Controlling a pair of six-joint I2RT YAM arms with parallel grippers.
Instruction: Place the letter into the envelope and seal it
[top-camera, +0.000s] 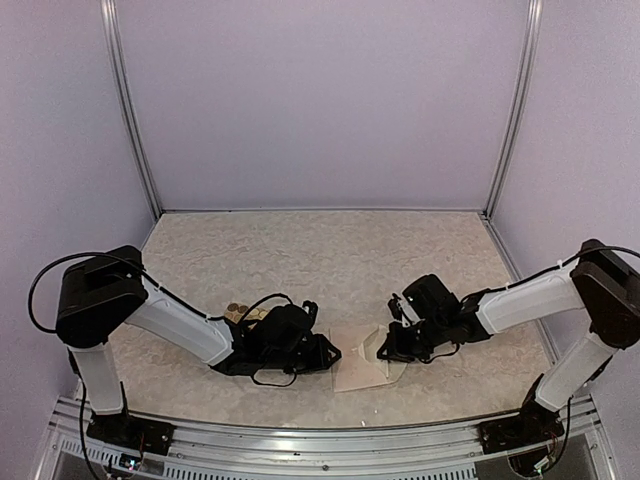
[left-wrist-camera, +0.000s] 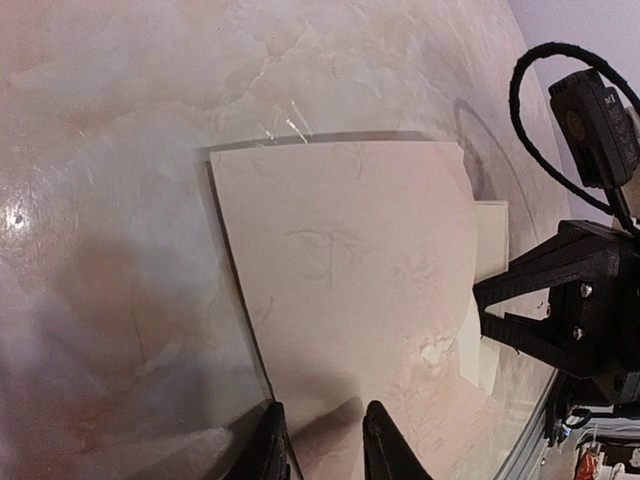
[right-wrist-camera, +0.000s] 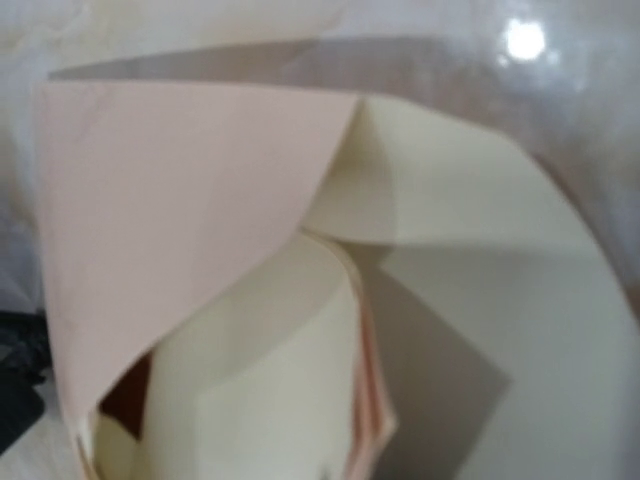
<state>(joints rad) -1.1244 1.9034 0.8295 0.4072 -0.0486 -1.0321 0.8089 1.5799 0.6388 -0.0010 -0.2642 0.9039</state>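
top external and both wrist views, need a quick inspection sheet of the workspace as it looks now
surface: pale marbled tabletop, glossy
job's things: envelope lies flat, unsealed; cream letter curled partly inside its mouth
clutter: sticker sheet behind the left arm, mostly hidden
grippers: left gripper open, straddling the envelope's left edge; right gripper shut at the envelope's mouth, what it pinches unclear
cables: black cable loops by the right wrist
surroundings: lilac walls, metal frame posts
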